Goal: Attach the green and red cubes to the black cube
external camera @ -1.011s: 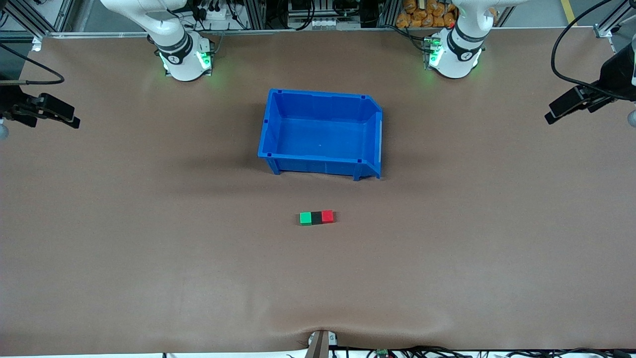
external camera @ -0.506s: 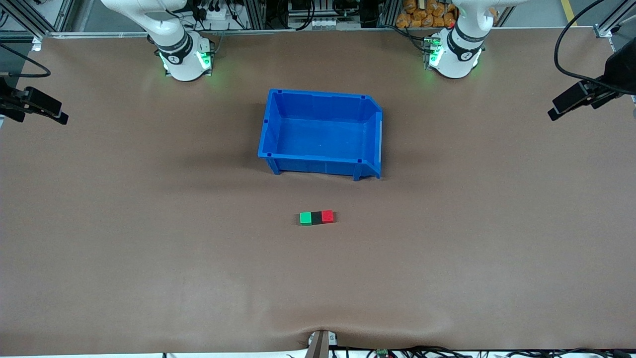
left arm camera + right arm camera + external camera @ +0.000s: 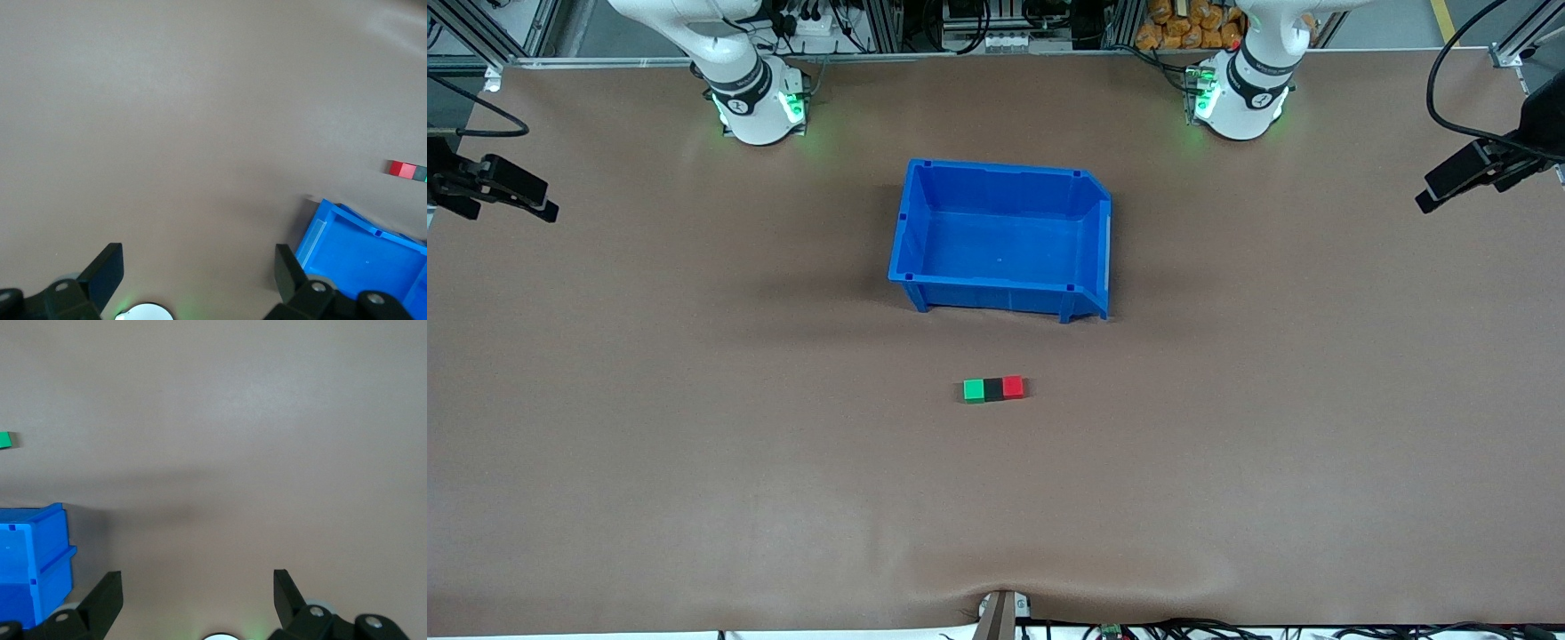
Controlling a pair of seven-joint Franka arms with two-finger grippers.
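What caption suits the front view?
Green cube, black cube and red cube joined in a row, nearer the camera than the blue bin.

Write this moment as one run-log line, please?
cubes: green cube, black cube, red cube joined in row | left hand: open, empty | right hand: open, empty

Three small plain cubes joined in one short row on the brown counter.

The bright green cube, the matte black cube and the bright red cube sit flat, touching side by side, black in the middle, just below centre of the front view and below the blue bin.
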